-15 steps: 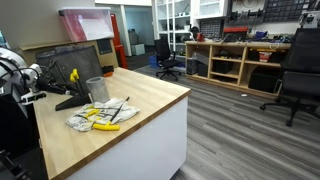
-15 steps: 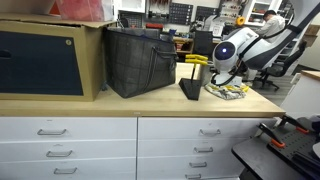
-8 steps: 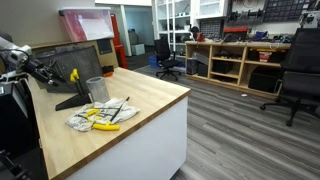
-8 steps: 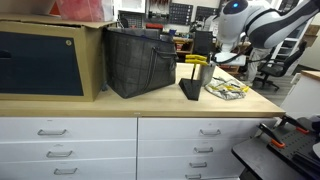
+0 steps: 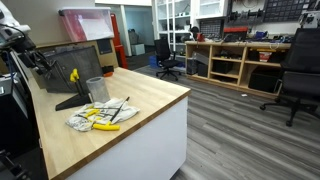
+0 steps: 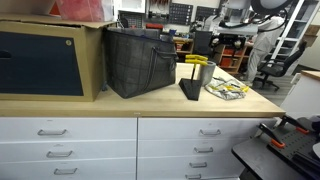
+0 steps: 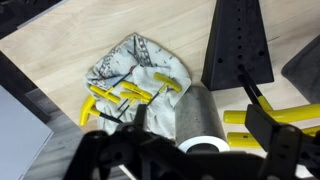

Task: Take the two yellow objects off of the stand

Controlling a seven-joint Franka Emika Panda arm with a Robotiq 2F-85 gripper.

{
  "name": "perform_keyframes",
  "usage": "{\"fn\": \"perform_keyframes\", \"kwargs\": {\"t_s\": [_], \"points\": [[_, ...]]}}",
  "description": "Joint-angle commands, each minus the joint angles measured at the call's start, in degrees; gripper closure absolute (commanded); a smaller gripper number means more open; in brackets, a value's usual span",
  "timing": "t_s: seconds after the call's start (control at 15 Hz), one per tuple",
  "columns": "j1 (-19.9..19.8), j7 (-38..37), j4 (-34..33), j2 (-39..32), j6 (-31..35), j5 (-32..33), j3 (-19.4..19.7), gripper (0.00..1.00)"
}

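Gripper (image 7: 185, 140) hangs above the stand (image 7: 238, 45), jaws spread and empty; descending for the two yellow objects (image 7: 285, 116) could topple the metal cup (image 7: 195, 108) beside it.

Arm (image 5: 12, 36) high up, wrist angled downward; claw (image 7: 195, 128) fingers spread wide, nothing between them.

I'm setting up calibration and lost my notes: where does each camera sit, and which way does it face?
An exterior view: off the table's corner, looking along the tabletop at the stand and cloth; the arm shows at upper left.
An exterior view: before the drawers, facing across the counter at the black bag; the arm shows top right.
Wrist view: above the table, looking down past the gripper at the metal cup.
All three share the stand and metal cup.
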State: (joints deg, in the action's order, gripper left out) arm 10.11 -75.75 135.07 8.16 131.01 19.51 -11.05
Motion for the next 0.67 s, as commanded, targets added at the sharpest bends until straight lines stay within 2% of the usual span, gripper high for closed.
{"fn": "perform_keyframes", "kwargs": {"t_s": [0.0, 0.13, 0.27, 0.4, 0.6], "points": [[-0.52, 14.80, -5.68, 1.30, -9.28, -10.58, 1.51, 0.00], [-0.76, 24.14, -9.77, 1.04, -16.47, -14.39, 2.44, 0.00], [-1.64, 31.99, -14.19, 0.59, -24.00, -15.39, 3.06, 0.00], [-2.33, 39.03, -17.70, 0.26, -29.80, -14.53, 3.31, 0.00], [-3.06, 48.13, -21.08, -0.01, -34.91, -11.65, 3.03, 0.00]]}}
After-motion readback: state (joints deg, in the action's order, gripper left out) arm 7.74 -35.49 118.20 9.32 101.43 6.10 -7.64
